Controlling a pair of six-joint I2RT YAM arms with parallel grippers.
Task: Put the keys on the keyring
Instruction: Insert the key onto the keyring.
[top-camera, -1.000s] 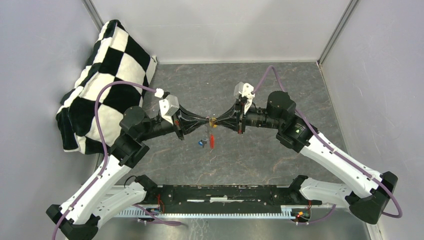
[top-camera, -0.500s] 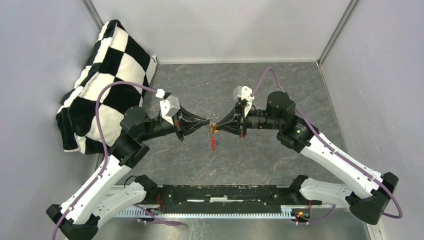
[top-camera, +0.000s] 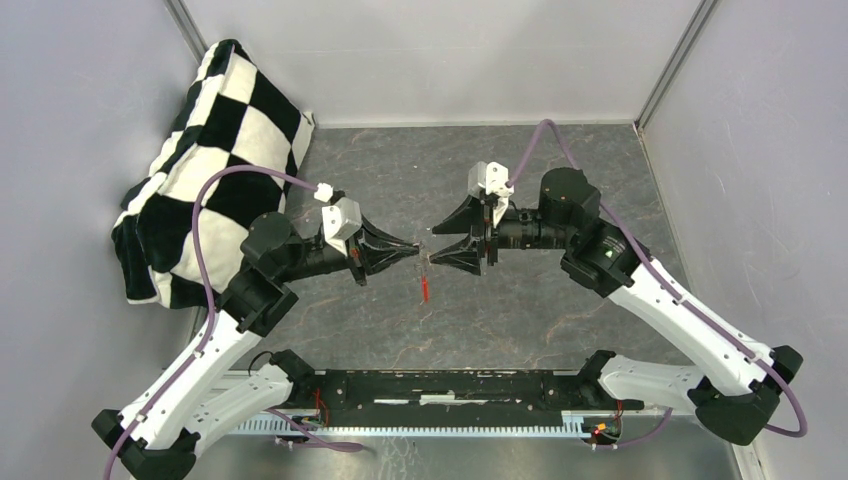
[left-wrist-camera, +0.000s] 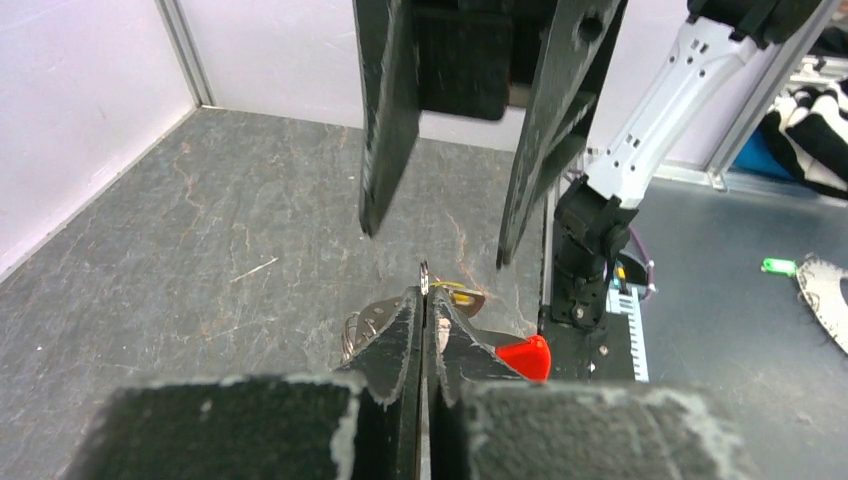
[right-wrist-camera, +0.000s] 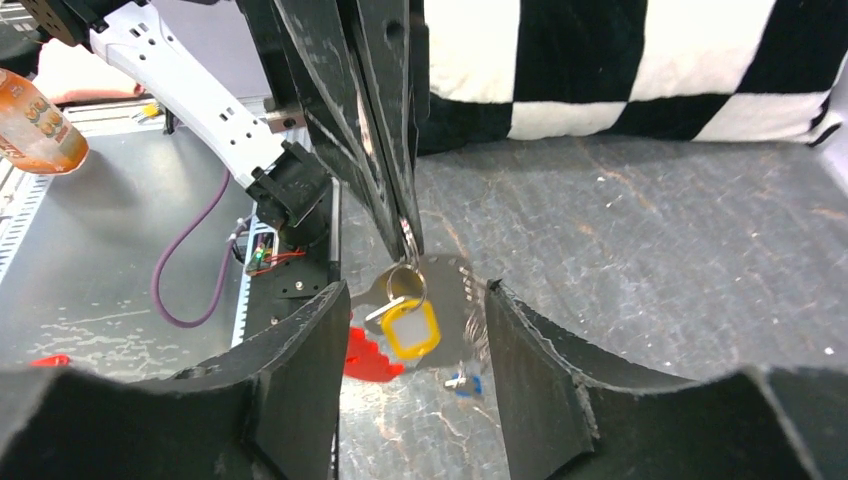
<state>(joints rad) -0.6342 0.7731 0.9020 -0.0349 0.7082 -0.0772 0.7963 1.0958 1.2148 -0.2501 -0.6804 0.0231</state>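
Shiny metal keys — matt, veined grey table.

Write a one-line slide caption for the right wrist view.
Shut left tool dangles the keys and red keyring in front of the open right tool; checkered cushion behind.

12 o'clock: left gripper, fingers pressed together on a metal loop; yellow-capped key hangs below. From it, red keyring at 8 o'clock, blue-capped key at 5. 6 o'clock: right gripper, spread wide.

Black-and-white chequered cushion, grey veined tabletop, red keyring, yellow-capped key.
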